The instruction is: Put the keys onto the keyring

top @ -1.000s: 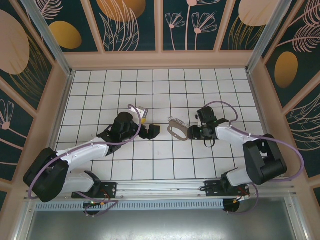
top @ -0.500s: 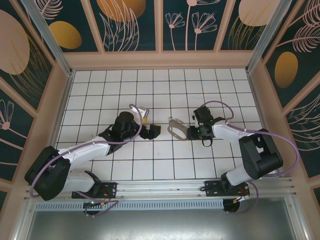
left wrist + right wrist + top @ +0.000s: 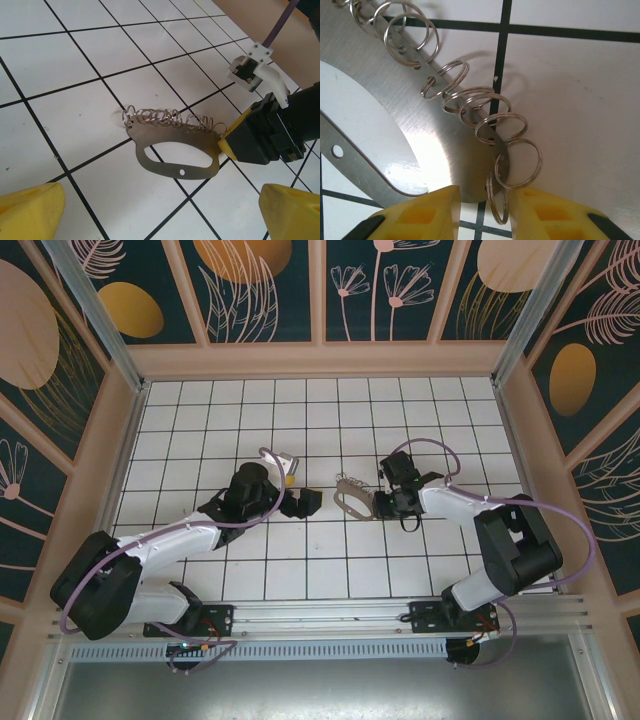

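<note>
At the middle of the white tiled table [image 3: 200,420], slightly right of centre: the keyring [image 3: 350,500], one flat brushed-metal plate with an oval cut-out, lying flat. A row of small split rings [image 3: 492,107] is threaded along its far edge. Long axis: roughly left to right, the right end turned a little toward the near side. Right gripper [image 3: 385,503]: at the plate's right end and pointing mostly down at the table. Its two yellow pads [image 3: 420,212] flank the rounded tip of the plate and the last ring. The jaws stand partway in, with a narrow gap. Whether they actually pinch the metal cannot be told from the wrist view. Left gripper [image 3: 298,503]: above the table just left of the plate's left end and apart from it. Its jaws are spread wide and hold nothing, and its yellow fingertips [image 3: 30,210] frame the plate from that side. Judgement: the right arm is the nearer. Any grasp here depends on the plate's right tip lying squarely between its pads, which leaves the ring row free on the far side.
</note>
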You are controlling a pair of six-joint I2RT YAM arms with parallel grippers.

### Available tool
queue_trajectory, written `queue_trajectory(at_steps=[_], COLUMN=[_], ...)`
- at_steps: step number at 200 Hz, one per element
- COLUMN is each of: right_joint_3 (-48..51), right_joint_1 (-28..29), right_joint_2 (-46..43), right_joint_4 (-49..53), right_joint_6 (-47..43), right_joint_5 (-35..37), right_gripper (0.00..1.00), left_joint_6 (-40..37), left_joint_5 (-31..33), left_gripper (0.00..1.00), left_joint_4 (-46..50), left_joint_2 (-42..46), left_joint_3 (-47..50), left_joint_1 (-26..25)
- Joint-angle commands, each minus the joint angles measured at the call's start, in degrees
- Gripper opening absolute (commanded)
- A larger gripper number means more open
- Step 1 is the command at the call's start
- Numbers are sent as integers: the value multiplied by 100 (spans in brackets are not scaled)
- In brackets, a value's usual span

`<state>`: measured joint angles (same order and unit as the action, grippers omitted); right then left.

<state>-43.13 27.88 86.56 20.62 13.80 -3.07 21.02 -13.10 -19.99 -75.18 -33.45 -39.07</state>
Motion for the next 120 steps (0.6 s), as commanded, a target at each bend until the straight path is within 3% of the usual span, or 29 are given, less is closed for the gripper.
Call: queue_trajectory(at_steps=[1,69,91,120], right_joint_3=[-180,-237,-312,-419], right_joint_1=[77,164,242,315], right_joint_2=[102,164,168,72], right_joint_4=[203,248,343,517], right_joint_6=[-56,-29,-38,-69], right_joint_5=[247,464,551,673], right_gripper=[29,20,19,10], left_joint_6=[-32,-26,-40,-43], left_joint_5=[-120,-106,-90,-70], left_gripper=[99,97,91,83], left_joint_4=[-166,-142,-125,-102], left_joint_2=[2,73,56,64], left_joint_3=[-154,-137,-132,-127], left_joint_1=[-30,-24,-31,-37])
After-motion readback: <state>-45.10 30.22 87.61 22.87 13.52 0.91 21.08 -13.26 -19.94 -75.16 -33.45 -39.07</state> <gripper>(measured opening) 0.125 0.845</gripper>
